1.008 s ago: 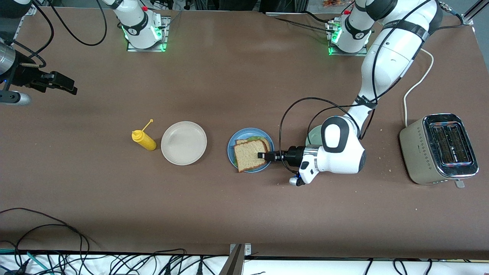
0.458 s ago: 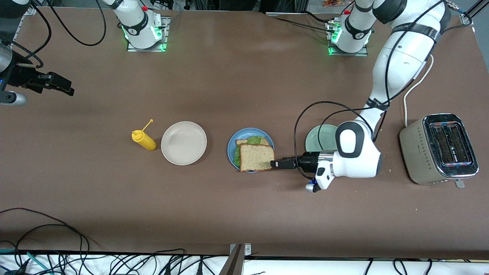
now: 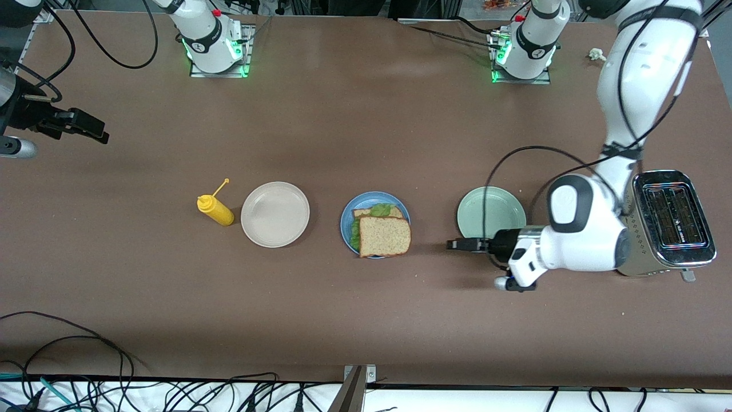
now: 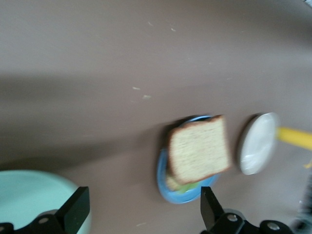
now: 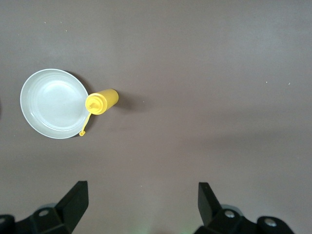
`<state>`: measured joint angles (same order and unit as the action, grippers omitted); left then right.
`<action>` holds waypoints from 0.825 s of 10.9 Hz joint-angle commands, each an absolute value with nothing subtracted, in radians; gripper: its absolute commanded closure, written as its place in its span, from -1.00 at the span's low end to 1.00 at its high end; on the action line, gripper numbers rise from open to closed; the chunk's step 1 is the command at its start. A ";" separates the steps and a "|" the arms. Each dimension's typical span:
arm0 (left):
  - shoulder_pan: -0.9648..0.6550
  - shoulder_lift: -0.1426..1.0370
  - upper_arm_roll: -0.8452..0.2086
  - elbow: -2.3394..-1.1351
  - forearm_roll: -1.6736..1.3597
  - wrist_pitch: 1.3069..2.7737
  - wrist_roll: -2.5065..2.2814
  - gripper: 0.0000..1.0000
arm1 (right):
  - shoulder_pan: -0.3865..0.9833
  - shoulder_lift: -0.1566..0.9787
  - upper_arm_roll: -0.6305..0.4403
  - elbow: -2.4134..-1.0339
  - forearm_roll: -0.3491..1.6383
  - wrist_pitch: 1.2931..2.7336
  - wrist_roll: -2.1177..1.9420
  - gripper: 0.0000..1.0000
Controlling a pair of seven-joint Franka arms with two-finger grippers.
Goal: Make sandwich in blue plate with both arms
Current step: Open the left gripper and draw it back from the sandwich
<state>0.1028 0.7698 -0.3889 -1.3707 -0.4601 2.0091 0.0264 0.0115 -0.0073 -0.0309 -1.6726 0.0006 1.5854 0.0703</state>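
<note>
The sandwich [image 3: 384,235] lies in the blue plate [image 3: 346,220] at mid-table: a brown bread slice on top, green lettuce and a second slice showing under it. It also shows in the left wrist view [image 4: 199,150] on the blue plate [image 4: 163,178]. My left gripper [image 3: 453,245] is open and empty, well above the table between the blue plate and the pale green plate [image 3: 490,212]; its jaws stand wide apart in the left wrist view [image 4: 144,214]. My right gripper [image 3: 94,130] is open and empty, up over the right arm's end of the table [image 5: 141,204].
A beige plate [image 3: 275,214] and a yellow squeeze bottle [image 3: 215,210] stand beside the blue plate toward the right arm's end; both show in the right wrist view, plate [image 5: 51,103] and bottle [image 5: 101,101]. A toaster [image 3: 663,223] stands at the left arm's end. Cables lie along the table's near edge.
My left gripper let go of the top bread slice and drew back from the blue plate toward the toaster. The slice settled on the sandwich. The right gripper barely moved.
</note>
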 commanded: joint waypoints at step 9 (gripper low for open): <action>0.184 0.388 -0.374 -1.276 0.153 1.608 0.032 -1.00 | 0.006 -0.002 -0.021 -1.652 -0.008 1.575 0.077 -1.00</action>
<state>0.1688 0.4722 -0.3804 -1.2830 0.1179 1.7223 0.0271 0.0117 -0.0064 -0.0287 -1.6702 -0.0014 1.5855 0.0703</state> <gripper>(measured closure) 0.000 0.000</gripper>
